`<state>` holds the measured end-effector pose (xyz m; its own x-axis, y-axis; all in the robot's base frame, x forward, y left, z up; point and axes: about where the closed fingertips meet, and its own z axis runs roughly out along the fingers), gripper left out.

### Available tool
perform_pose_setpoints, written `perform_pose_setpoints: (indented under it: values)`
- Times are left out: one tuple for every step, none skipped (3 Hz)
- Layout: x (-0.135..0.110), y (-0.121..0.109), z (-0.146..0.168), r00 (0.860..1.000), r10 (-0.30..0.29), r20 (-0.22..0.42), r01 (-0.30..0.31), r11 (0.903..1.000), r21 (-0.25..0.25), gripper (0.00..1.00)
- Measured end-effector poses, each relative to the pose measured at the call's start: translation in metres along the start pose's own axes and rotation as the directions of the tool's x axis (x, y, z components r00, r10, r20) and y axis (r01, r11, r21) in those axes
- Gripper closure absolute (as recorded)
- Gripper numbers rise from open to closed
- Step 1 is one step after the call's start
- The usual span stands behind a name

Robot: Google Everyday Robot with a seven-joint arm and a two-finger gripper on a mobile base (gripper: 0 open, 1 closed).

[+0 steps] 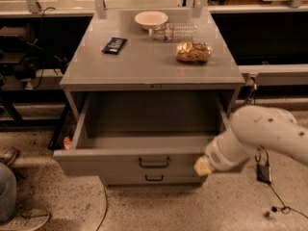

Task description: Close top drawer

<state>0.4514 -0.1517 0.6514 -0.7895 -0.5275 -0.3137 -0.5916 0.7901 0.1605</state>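
Observation:
The top drawer [120, 162] of the grey metal cabinet stands pulled out toward me, empty inside, with a small dark bar handle [154, 162] centred on its front. A shallower drawer front with a like handle [154, 178] shows just below it. My white arm comes in from the right, and the gripper [202, 166] rests against the right end of the top drawer's front. Only its pale tip shows.
On the cabinet top [139, 66] lie a white bowl [151, 19], a clear water bottle [174, 32], a bag of snacks [193, 52] and a dark flat packet [114, 45]. A shoe [8, 156] shows at the left, and cables [269, 196] on the floor at right.

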Motion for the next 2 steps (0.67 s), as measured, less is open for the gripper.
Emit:
perform_pose_setpoints:
  values:
    - [-0.013,-0.003,0.001,1.000,-0.009,0.024,0.009,0.9999,0.005,1.00]
    - [-0.066,-0.011,0.005,0.992,-0.060,0.114,0.059,0.9981,0.016,1.00]
